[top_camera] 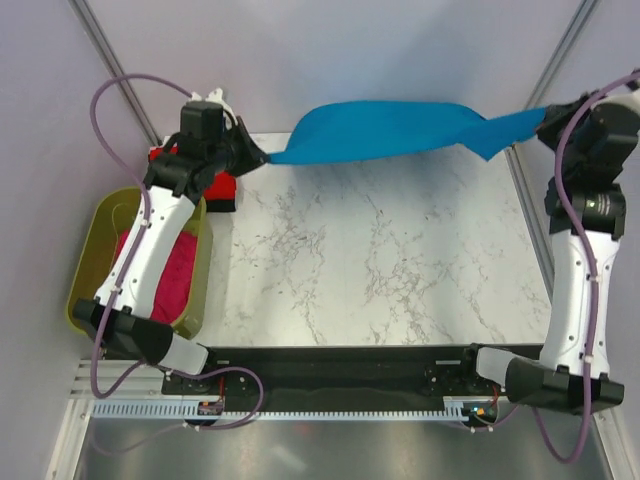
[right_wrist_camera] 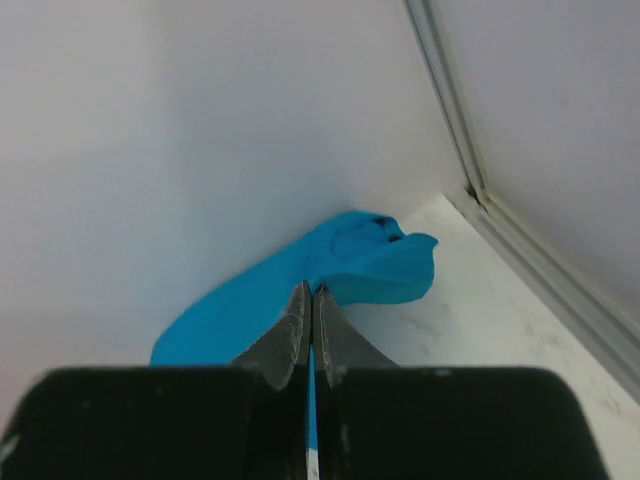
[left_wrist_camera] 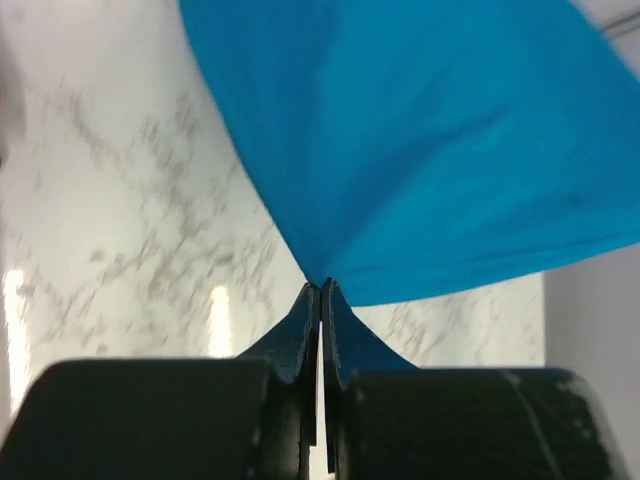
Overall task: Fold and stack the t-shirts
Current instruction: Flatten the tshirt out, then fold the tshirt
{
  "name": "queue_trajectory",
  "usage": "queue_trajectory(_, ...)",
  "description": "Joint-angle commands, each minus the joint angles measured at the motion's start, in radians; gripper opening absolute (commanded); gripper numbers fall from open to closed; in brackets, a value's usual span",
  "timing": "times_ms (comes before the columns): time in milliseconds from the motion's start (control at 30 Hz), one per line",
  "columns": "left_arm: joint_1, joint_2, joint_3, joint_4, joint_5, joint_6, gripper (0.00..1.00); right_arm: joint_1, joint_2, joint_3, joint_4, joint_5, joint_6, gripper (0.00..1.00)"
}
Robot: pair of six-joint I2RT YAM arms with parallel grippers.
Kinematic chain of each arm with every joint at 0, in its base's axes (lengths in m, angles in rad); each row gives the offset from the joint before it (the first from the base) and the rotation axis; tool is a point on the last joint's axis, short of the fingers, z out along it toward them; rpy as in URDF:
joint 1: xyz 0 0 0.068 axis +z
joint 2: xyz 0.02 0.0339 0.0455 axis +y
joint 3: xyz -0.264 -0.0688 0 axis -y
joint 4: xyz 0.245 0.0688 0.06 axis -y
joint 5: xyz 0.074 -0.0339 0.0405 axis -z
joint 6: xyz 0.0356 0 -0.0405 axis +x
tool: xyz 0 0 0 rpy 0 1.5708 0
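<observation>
The bright blue t-shirt (top_camera: 390, 130) hangs stretched in the air across the far edge of the table, held at both ends. My left gripper (top_camera: 262, 155) is shut on its left end; the left wrist view shows the cloth (left_wrist_camera: 430, 150) fanning out from the closed fingertips. My right gripper (top_camera: 545, 125) is shut on its right end, and the shirt (right_wrist_camera: 330, 275) shows in the right wrist view running away from the jaws. The red t-shirt (top_camera: 218, 187) lies at the far left corner under my left arm. The magenta-pink t-shirt (top_camera: 175, 275) lies in the tub.
An olive-green plastic tub (top_camera: 88, 262) stands left of the table. The marble tabletop (top_camera: 380, 260) lies below the hanging shirt. Walls and metal frame posts (top_camera: 560, 50) close in the back and sides.
</observation>
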Motion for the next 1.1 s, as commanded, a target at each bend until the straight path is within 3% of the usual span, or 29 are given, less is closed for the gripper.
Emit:
queue_trajectory(0,0.000,-0.124,-0.238,0.040,-0.002,0.054,0.02,-0.002,-0.115,-0.250,-0.113,0.089,0.076,0.00)
queue_trajectory(200,-0.002,-0.329,-0.669,0.091,0.042,0.065,0.02,-0.002,-0.330,-0.620,-0.307,0.199,0.214,0.00)
queue_trajectory(267,-0.002,-0.383,-0.815,0.120,0.062,0.049,0.02,-0.003,-0.422,-0.748,-0.364,0.174,0.254,0.00)
queue_trajectory(433,-0.002,-0.409,-1.048,0.174,0.142,-0.023,0.02,-0.002,-0.513,-0.843,-0.472,0.218,0.305,0.00)
queue_trajectory(767,-0.008,-0.394,-1.125,0.172,0.116,-0.104,0.02,-0.002,-0.531,-0.848,-0.539,0.236,0.259,0.00)
queue_trajectory(1067,-0.006,-0.362,-1.105,0.157,0.024,-0.116,0.02,0.000,-0.436,-0.896,-0.351,0.077,0.201,0.00)
